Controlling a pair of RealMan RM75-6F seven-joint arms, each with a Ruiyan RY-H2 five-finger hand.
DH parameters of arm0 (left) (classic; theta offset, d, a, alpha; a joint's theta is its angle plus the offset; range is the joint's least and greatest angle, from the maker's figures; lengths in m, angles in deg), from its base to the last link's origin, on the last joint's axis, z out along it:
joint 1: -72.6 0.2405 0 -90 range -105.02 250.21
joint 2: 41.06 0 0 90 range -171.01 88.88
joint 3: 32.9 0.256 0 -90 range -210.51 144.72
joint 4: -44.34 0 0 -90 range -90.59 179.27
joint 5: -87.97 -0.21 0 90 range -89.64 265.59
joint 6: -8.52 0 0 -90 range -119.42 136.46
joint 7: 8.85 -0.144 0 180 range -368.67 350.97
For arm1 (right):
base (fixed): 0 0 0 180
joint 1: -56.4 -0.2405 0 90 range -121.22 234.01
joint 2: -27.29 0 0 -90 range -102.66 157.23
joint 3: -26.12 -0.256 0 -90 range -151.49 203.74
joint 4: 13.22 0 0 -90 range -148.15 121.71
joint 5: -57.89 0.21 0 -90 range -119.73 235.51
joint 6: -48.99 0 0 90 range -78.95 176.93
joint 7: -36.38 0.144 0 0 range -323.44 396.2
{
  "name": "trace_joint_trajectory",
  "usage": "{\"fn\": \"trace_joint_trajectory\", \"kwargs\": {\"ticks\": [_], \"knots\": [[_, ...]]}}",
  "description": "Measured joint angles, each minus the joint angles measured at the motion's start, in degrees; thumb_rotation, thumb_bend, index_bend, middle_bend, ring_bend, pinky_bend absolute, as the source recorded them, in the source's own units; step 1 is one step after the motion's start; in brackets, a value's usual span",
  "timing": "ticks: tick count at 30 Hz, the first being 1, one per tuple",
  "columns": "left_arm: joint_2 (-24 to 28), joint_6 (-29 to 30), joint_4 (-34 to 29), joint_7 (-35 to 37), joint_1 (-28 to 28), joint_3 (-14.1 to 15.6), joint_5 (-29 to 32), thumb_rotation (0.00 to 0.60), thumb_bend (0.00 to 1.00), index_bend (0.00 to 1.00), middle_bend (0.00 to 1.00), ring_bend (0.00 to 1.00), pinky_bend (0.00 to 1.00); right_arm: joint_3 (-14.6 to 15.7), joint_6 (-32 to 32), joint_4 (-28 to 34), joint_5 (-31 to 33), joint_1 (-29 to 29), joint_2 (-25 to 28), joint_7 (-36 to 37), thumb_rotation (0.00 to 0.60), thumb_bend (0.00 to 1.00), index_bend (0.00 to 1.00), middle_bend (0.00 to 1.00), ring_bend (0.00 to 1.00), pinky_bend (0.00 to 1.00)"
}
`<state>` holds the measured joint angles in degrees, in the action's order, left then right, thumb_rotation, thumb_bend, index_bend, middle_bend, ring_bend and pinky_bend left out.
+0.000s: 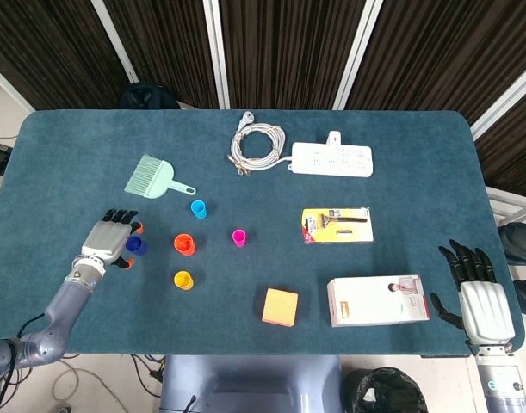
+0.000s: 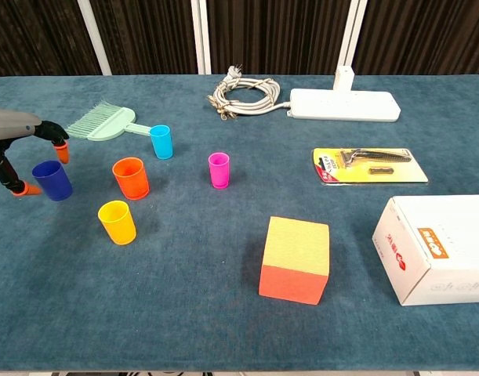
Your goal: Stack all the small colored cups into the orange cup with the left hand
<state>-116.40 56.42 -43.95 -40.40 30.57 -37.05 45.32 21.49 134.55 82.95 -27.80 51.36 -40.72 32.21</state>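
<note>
Orange cup [image 1: 184, 244] at 3 o'clock of blue cup [image 1: 135, 245]; left hand [image 1: 108, 238] spread, empty, beside it. Right hand [image 1: 478, 297], fingers apart, head view only.

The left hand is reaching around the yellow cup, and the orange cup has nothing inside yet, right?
Not quite. In the chest view the left hand is reaching around the dark blue cup, not the yellow cup, which stands apart from it. The orange cup does look empty.
</note>
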Motion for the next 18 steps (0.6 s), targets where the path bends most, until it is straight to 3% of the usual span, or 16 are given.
{"fn": "trace_joint_trajectory", "kwargs": {"ticks": [18], "knots": [[-1.04,2.78,-0.44,-1.83,-1.37,1.14,0.18,0.6,0.34,0.44,0.14,0.0,0.0,-0.25,0.39,0.01,0.18,0.11,-0.32,0.65,0.6,0.4,0.13,0.07,0.09,0.05]]}}
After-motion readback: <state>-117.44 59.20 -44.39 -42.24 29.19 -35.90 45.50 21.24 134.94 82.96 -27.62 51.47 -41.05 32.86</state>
